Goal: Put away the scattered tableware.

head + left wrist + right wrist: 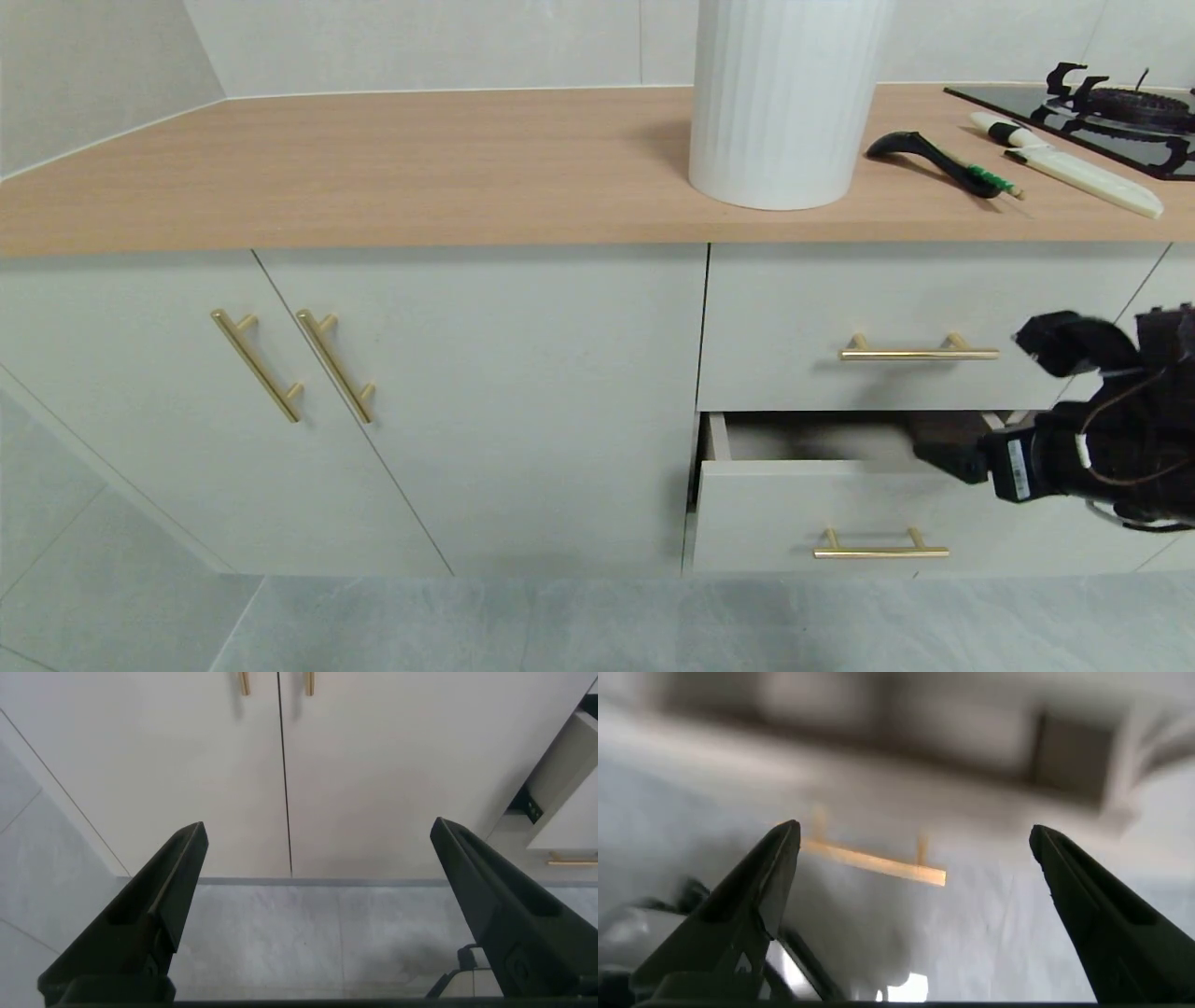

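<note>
In the head view, the scattered tableware lies on the wooden counter [373, 168] at its right end. A black spoon [920, 151] and a thin green-banded stick [995, 179] lie just beside a tall white ribbed container [784, 103]. A white knife [1083, 173] lies farther right, near the stove [1120, 112]. Below them the upper drawer [794, 317] is shut and the lower drawer [794, 518] is pulled partly out. The right arm [1111, 457] comes in low from the right edge, level with the two drawers and stretched leftward, with one dark finger [943, 459] at the top edge of the lower drawer's front. In the left wrist view, the left gripper [318, 829] hangs low in front of the double cabinet doors [374, 765], aimed at their foot and the grey floor [308, 933]. Its jaws are spread wide with nothing between them. In the right wrist view, which is blurred, the right gripper [913, 833] faces the lower drawer's front. Its jaws are also spread wide and empty, and the gold handle [873, 861] lies beyond them, untouched.
</note>
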Controlling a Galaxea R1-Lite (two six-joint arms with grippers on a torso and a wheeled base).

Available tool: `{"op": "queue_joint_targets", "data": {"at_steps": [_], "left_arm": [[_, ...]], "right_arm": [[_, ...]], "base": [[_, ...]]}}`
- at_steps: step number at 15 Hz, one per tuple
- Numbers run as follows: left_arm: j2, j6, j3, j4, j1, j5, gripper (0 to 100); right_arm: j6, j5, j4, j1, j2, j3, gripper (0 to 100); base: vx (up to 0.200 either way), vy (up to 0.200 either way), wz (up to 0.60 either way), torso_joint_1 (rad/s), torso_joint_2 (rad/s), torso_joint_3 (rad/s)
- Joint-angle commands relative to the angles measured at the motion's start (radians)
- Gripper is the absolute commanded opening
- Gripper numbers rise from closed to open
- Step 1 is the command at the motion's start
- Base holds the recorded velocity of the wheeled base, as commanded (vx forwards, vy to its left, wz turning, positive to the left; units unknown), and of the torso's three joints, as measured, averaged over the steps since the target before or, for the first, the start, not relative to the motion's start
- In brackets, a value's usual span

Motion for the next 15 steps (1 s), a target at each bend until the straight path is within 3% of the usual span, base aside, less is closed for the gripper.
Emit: {"op": "queue_joint_targets", "data": {"at_steps": [1,5,9,15], "left_arm": [[0.0,0.0,0.0,0.0,0.001,0.0,100],[0.0,0.0,0.0,0.0,0.001,0.0,100],[0.0,0.0,0.0,0.0,0.001,0.0,100],[0.0,0.0,0.0,0.0,0.001,0.0,100]], "right_arm": [[0.003,-0.003,0.049,0.011,0.034,-0.107,100],[0.007,-0.015,-0.086,0.021,0.215,-0.096,100],[0.027,-0.107,-0.172,0.069,0.345,-0.094,100],[0.022,-0.132,-0.218,0.077,0.368,-0.07,100]], "base": [[0.0,0.0,0.0,0.0,0.0,0.0],[0.0,0.0,0.0,0.0,0.0,0.0],[0.0,0.0,0.0,0.0,0.0,0.0],[0.0,0.0,0.0,0.0,0.0,0.0]]}}
